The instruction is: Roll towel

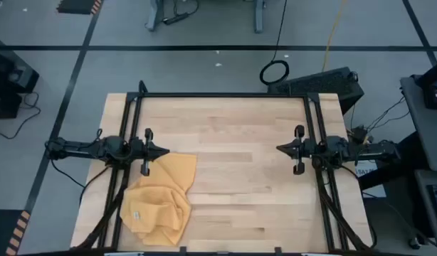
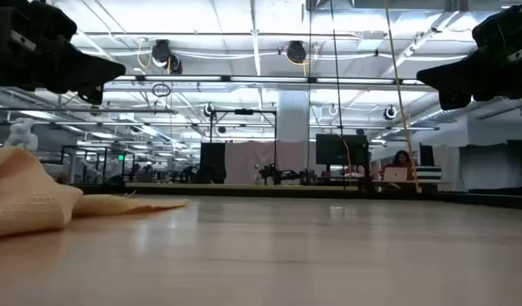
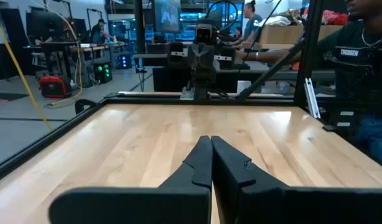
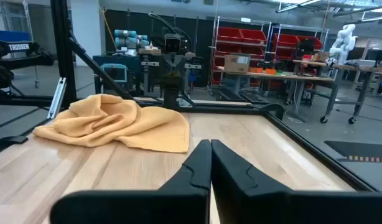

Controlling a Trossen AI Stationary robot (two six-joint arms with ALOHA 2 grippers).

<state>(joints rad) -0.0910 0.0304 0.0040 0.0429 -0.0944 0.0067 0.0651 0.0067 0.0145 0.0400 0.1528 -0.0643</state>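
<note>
The left gripper [image 1: 164,151] hangs above the wooden table [image 1: 240,178] with its fingers pressed together and nothing between them. The towel [image 1: 161,199] lies just below and beside its tip, a crumpled mustard-yellow heap with one flatter corner reaching out under the gripper and a small white tag [image 1: 136,215] on the side farthest from it. In the low view the heap [image 2: 27,200] sits bunched, with a thin flap trailing onto the boards.

Well across the table, the right gripper [image 1: 281,148] faces the left one, likewise closed and empty, nowhere near the cloth.

Likely trouble: the towel is wadded, not spread, so rolling it as it lies would probably give a lumpy, lopsided bundle; a pinch into the folds may catch several layers and drag the whole heap. It also lies close to the table's edge near the left arm, so a tug outward could pull it off.

No containers are in view on the table.
</note>
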